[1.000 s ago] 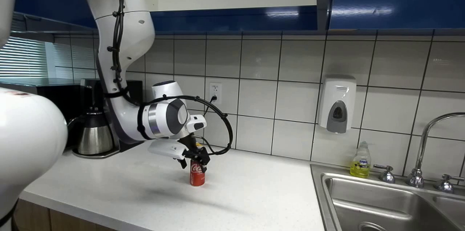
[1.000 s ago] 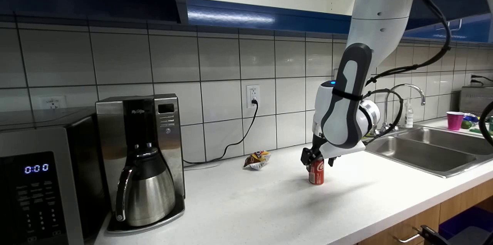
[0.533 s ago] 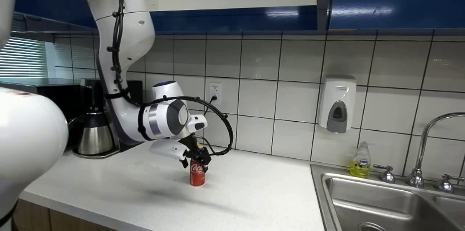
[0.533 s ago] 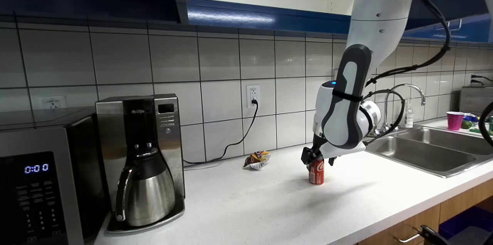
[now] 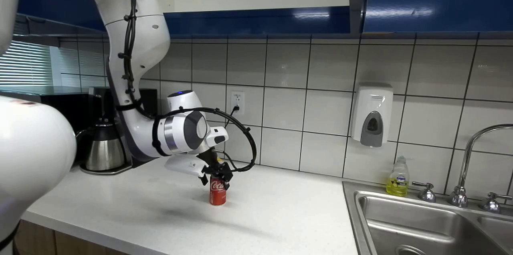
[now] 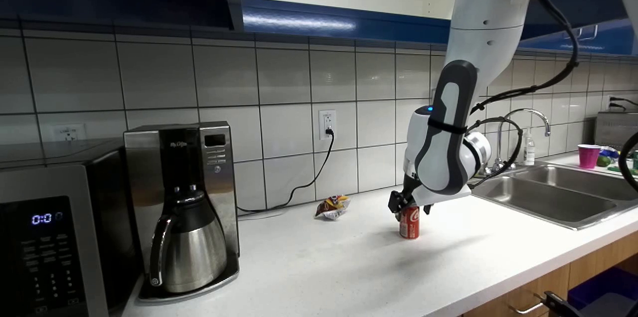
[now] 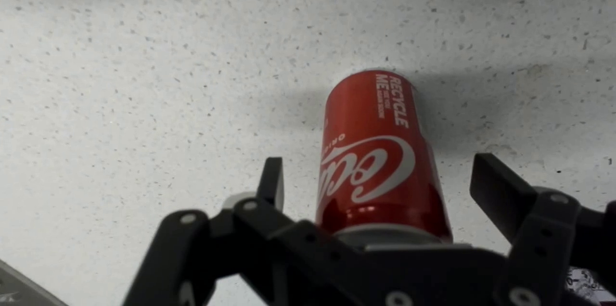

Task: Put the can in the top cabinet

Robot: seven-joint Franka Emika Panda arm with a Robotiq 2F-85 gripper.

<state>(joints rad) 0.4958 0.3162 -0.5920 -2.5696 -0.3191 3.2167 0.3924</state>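
The can (image 5: 217, 197) is red with pale lettering and stands upright on the white counter; it also shows in an exterior view (image 6: 409, 230) and in the wrist view (image 7: 370, 118). My gripper (image 7: 387, 185) is open around the can's upper part, with a gap on both sides between the fingers and the can. The gripper shows in both exterior views (image 5: 215, 183) (image 6: 413, 212), and its body hides part of the can's top. The top cabinet (image 5: 256, 20) hangs above the counter, open, with a pale interior and blue lower edge; it also shows in an exterior view (image 6: 344, 23).
A coffee maker (image 6: 219, 157) and microwave (image 6: 99, 207) stand at one end of the counter. A snack bag (image 6: 332, 207) lies near the wall. A sink (image 5: 400, 219) with faucet (image 5: 467, 158) and soap bottle (image 5: 397, 179) is at the other side. Closed blue doors (image 5: 437, 0) flank the cabinet.
The upper arm has shifted very slightly. The gripper stays around the can's upper part almost unchanged, and the can has not moved.
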